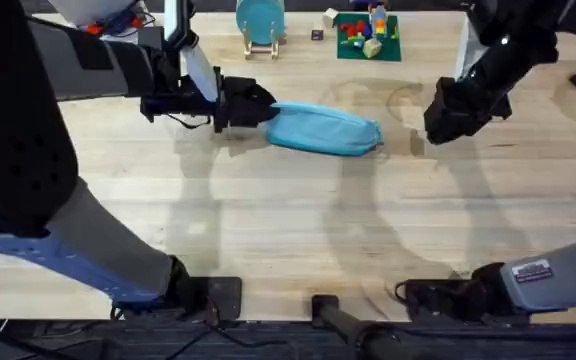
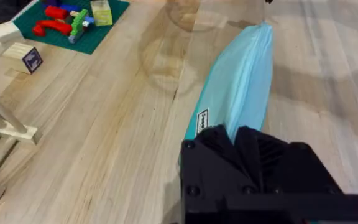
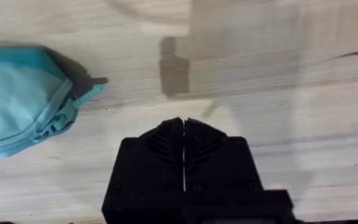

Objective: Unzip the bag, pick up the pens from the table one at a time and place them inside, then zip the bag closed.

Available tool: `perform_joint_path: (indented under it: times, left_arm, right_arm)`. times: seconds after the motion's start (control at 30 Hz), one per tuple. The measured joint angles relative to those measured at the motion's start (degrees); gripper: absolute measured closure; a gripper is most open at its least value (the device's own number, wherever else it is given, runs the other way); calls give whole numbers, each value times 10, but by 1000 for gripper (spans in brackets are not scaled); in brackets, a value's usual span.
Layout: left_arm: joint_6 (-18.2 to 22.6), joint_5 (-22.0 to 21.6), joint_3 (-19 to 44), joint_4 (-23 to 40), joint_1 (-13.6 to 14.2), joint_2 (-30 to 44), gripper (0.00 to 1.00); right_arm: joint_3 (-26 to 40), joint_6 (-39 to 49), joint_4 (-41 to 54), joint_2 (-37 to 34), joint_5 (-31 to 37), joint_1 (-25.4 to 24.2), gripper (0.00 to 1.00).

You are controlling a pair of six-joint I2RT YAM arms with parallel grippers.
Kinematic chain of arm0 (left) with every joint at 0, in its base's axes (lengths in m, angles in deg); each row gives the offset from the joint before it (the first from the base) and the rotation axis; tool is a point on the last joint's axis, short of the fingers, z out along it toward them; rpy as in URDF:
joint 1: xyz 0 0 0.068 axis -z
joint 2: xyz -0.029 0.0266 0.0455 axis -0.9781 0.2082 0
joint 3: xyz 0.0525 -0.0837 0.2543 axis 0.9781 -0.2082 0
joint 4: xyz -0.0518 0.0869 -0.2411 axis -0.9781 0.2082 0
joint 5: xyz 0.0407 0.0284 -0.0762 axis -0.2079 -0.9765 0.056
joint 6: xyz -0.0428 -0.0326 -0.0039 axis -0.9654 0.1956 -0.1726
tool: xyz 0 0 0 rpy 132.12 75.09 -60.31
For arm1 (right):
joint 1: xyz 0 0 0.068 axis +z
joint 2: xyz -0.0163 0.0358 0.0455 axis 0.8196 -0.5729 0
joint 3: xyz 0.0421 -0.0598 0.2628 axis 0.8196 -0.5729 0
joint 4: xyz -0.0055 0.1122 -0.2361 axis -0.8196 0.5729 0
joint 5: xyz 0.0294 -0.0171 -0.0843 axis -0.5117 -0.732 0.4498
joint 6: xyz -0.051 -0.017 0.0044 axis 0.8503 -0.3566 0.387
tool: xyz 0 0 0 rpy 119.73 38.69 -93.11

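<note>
Now, bag (image 1: 324,130): light blue, plump, lying on the table (image 1: 288,230).
My left gripper (image 1: 264,108): pinching the bag's end.
My right gripper (image 3: 184,134): pressed together, empty.

The bag (image 1: 324,130) is a light blue soft fabric pouch, oblong and a little puffed, lying flat on the table (image 1: 288,230) slightly past its middle, its length running left to right and angled a little nearer at the right. Its left end is clamped in the closed fingers of the left gripper (image 1: 258,105). A small white label (image 2: 202,118) sits on its side close to that held end. At the free right end, the zipper (image 3: 51,115) curves round the corner and a short fabric tab (image 3: 91,93) sticks out onto the light wooden planks.
</note>
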Motion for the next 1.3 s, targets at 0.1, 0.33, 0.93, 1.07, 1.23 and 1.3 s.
perform_joint_path:
  times: [0.1, 0.33, 0.93, 1.07, 1.23, 1.3]
  left_arm:
    - [0, 0, 0, 0, 0, 0, 960]
    - [0, 0, 0, 0, 0, 0, 961]
    - [0, 0, 0, 0, 0, 0, 961]
    - [0, 0, 0, 0, 0, 0, 961]
    - [0, 0, 0, 0, 0, 0, 961]
    - [0, 0, 0, 0, 0, 0, 961]
  right_arm:
    - [0, 5, 0, 0, 6, 0, 969]
    - [0, 7, 1, 0, 8, 0, 970]
    - [0, 2, -8, 15, 9, 0, 121]
    - [0, -4, 1, 35, 9, 0, 5]
    - [0, -9, 4, 38, 9, 0, 5]
    - [0, -10, 5, 38, 9, 0, 6]
